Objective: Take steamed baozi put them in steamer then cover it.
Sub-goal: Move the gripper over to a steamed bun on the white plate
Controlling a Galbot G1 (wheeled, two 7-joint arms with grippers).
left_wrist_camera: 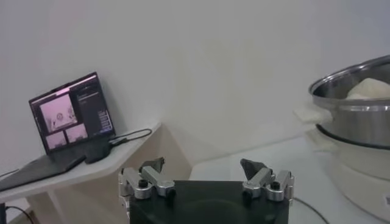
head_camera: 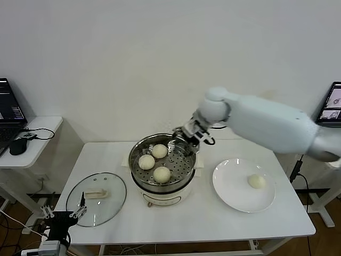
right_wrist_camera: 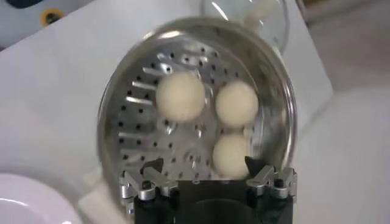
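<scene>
The steamer [head_camera: 187, 172] stands mid-table with three baozi on its perforated tray: one [head_camera: 159, 151] at the back, one [head_camera: 146, 161] on the left, one [head_camera: 162, 174] at the front. They also show in the right wrist view [right_wrist_camera: 181, 97]. A fourth baozi [head_camera: 257, 181] lies on the white plate [head_camera: 230, 192] to the right. My right gripper [head_camera: 184, 140] is open and empty, just above the steamer's far right rim. The glass cover [head_camera: 90, 210] with its cream handle [head_camera: 97, 194] lies flat at the table's front left. My left gripper [head_camera: 63, 215] is open and empty, held up by the table's front-left corner.
A side table [head_camera: 40, 141] with a laptop [head_camera: 8, 114] and mouse stands to the left. Another screen [head_camera: 331, 102] is at the far right. A white wall runs behind the table.
</scene>
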